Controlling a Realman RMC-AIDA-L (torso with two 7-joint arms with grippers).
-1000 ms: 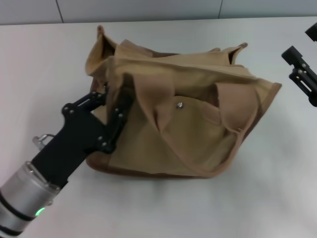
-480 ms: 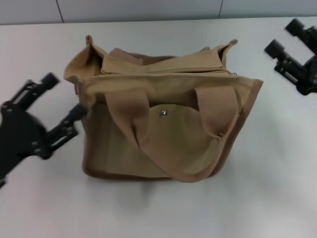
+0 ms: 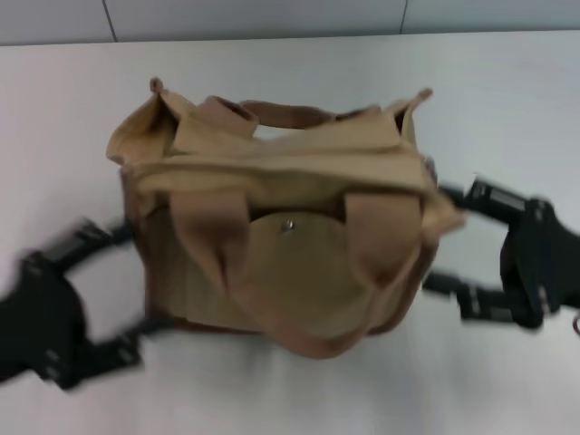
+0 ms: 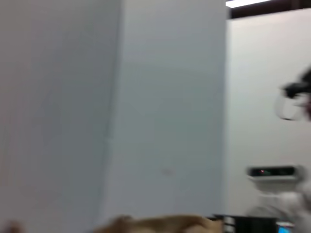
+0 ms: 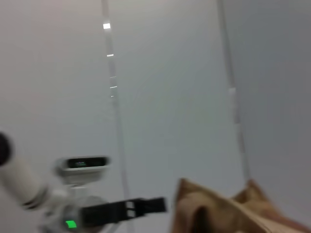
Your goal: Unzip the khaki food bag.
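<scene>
The khaki food bag point(image 3: 281, 245) stands upright in the middle of the white table, front flap and snap point(image 3: 287, 225) facing me, one strap handle hanging over the front, the other behind the top. My left gripper point(image 3: 134, 283) is open at the bag's left end, one finger either side of the lower corner. My right gripper point(image 3: 441, 239) is open at the bag's right end, its fingers spread beside the side panel. Both are motion-blurred. The bag's top edge shows in the left wrist view point(image 4: 155, 224) and the right wrist view point(image 5: 218, 208). The zipper pull is not visible.
The white table point(image 3: 290, 390) runs around the bag, with a grey wall point(image 3: 254, 18) behind it. The right wrist view shows the left arm point(image 5: 116, 209) beyond the bag, with a green light.
My right gripper has swung in from the far right to the bag's right end. My left gripper has moved beside the bag's left end. The bag has shifted slightly.
</scene>
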